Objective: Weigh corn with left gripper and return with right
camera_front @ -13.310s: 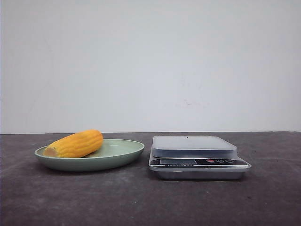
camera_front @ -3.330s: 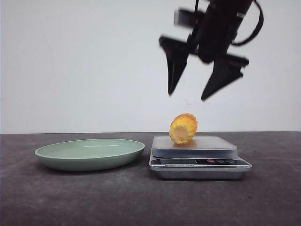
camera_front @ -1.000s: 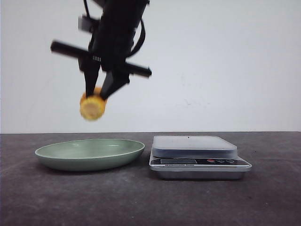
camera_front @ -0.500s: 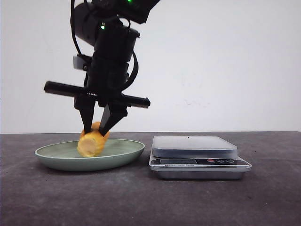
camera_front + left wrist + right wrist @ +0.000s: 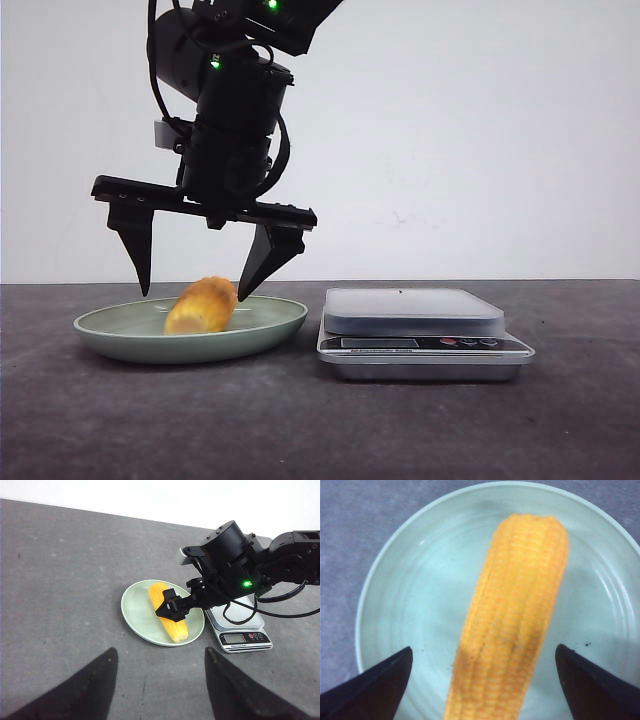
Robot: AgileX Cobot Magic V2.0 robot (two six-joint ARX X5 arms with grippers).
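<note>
The corn [image 5: 202,305] lies in the pale green plate [image 5: 283,322], end toward the camera. My right gripper [image 5: 194,295] hangs open just above it, one finger on each side, not touching. In the right wrist view the corn [image 5: 515,620] lies lengthwise on the plate [image 5: 410,605] between the spread fingers of the right gripper [image 5: 484,649]. The left wrist view shows the corn [image 5: 177,627] in the plate [image 5: 136,615] under the right arm [image 5: 230,560]. My left gripper [image 5: 160,651] is open and empty, well above the table; it does not show in the front view.
A silver digital scale [image 5: 415,312] with a bare platform stands just right of the plate, also in the left wrist view [image 5: 242,637]. The table is dark grey, with a white wall behind.
My right gripper carried the corn down from above into the plate, then opened and let it go. The corn now rests in the plate.
</note>
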